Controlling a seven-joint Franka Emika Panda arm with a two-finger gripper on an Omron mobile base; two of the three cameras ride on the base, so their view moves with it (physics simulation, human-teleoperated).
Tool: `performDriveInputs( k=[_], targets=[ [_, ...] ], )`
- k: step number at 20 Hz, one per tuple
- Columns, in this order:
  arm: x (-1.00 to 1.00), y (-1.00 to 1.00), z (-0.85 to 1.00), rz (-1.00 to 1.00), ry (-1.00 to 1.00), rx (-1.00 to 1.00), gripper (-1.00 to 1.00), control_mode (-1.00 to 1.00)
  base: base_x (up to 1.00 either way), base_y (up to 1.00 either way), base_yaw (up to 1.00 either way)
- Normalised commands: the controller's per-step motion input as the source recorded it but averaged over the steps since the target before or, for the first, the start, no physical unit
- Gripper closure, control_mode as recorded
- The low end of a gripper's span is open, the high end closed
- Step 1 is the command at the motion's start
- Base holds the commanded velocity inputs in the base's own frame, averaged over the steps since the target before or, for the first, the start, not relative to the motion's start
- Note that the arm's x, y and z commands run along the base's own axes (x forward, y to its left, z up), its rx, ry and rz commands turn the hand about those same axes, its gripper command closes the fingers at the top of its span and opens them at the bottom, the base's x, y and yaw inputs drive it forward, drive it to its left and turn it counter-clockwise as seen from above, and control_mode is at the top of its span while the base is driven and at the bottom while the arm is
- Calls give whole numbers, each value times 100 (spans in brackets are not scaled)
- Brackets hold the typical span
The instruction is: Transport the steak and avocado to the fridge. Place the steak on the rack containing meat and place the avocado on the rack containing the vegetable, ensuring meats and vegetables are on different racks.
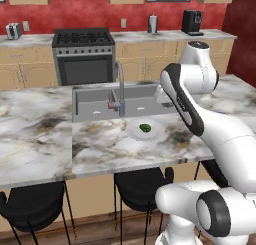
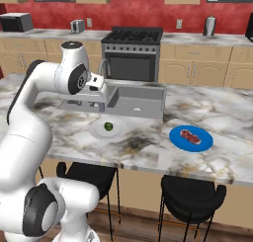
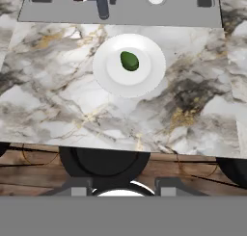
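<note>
The avocado is a dark green oval on a white plate on the marble island, just in front of the sink. The left base view shows the same avocado and plate. The steak lies on a blue plate to the right of the avocado. My gripper hangs above the island's near edge, short of the white plate. Its fingertips stand apart, open, with nothing between them. The fridge and its racks are out of view.
A sink with a tall faucet lies behind the plates. Black stools stand under the island's near edge. A stove, toaster and coffee machine line the back counter.
</note>
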Motion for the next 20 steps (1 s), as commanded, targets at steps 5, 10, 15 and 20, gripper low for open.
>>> performDriveInputs(
  k=[5,10,15,20],
  targets=[
    [-52,10,0,3,-5,0,-100,-100,0,0,0],
    [-74,19,-4,11,0,0,-100,-100,0,0,0],
    [-13,1,-29,7,1,0,-100,-100,0,0,0],
    [12,-1,-33,7,7,0,-100,-100,0,0,0]
  ],
)
